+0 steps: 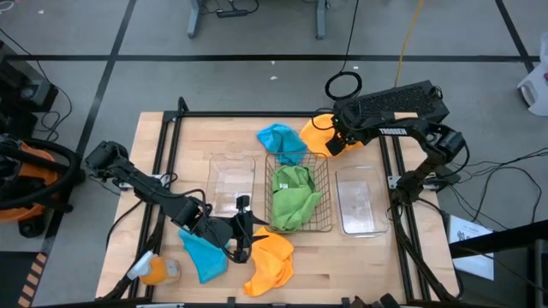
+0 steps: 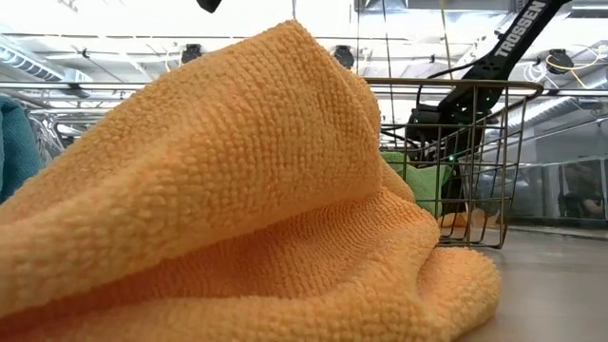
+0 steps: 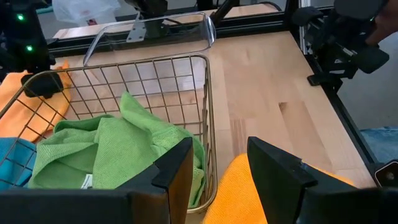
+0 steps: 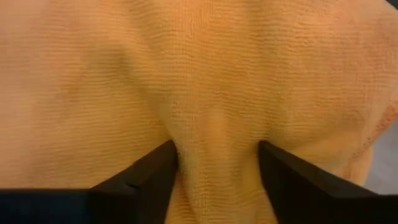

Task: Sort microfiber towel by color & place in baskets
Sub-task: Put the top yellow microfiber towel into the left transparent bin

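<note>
At the table's far side an orange-yellow towel (image 1: 315,133) lies beside a sky-blue towel (image 1: 281,141). My right gripper (image 4: 217,162) stands open on that orange towel, pointing steeply down. A green towel lies in the wire basket (image 1: 328,192). Near the front edge, a second orange towel (image 1: 272,255) and a blue towel (image 1: 204,255) lie flat. My left gripper (image 3: 221,162) hangs partly open well above that near orange towel (image 3: 236,193), not touching it. My right gripper comes at the far orange towel from above. Both fingertips (image 4: 155,177) are sunk into the cloth, and a raised ridge of it (image 4: 214,143) stands between them. The towel lies on the table; how many layers are in the ridge does not show.
Clear plastic baskets stand left (image 1: 233,175) and right (image 1: 360,205) of the wire basket. A small orange-and-white object (image 1: 154,270) lies at the near left corner. Dark frame rails (image 1: 171,145) border the tabletop. In the low view the near orange towel (image 2: 237,190) blocks most of the table.
</note>
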`<state>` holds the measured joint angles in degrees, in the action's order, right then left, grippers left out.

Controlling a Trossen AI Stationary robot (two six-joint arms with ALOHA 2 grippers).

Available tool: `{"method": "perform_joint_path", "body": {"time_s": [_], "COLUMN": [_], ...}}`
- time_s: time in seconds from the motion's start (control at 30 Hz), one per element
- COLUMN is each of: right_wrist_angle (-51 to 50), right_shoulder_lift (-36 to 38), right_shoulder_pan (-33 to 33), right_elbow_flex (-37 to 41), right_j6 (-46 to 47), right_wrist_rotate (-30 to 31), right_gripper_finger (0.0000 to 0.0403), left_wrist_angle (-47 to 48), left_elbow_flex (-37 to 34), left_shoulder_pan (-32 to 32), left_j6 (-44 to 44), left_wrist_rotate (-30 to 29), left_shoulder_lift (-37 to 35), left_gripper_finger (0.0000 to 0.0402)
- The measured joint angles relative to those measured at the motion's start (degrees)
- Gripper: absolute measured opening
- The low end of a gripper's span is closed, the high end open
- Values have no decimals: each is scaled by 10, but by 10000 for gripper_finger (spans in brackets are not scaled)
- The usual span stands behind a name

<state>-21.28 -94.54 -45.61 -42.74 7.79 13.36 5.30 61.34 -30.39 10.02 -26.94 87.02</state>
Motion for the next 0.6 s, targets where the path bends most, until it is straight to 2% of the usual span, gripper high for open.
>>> {"method": "perform_joint_path", "body": {"time_s": [0.33, 0.6], "right_wrist_angle": [16, 18], "right_shoulder_lift": [4, 15], "right_shoulder_pan": [4, 4], "right_elbow_flex": [4, 4], "right_j6": [-9, -20], "right_wrist_rotate": [6, 3], "right_gripper_finger": [17, 4], "left_wrist_angle": [2, 4], "left_elbow_flex": [0, 0], "left_shoulder_pan": [-1, -1], "left_j6": [0, 0], "left_wrist_rotate": [1, 1], "left_shoulder_lift": [0, 0], "left_gripper_finger": [160, 160]}}
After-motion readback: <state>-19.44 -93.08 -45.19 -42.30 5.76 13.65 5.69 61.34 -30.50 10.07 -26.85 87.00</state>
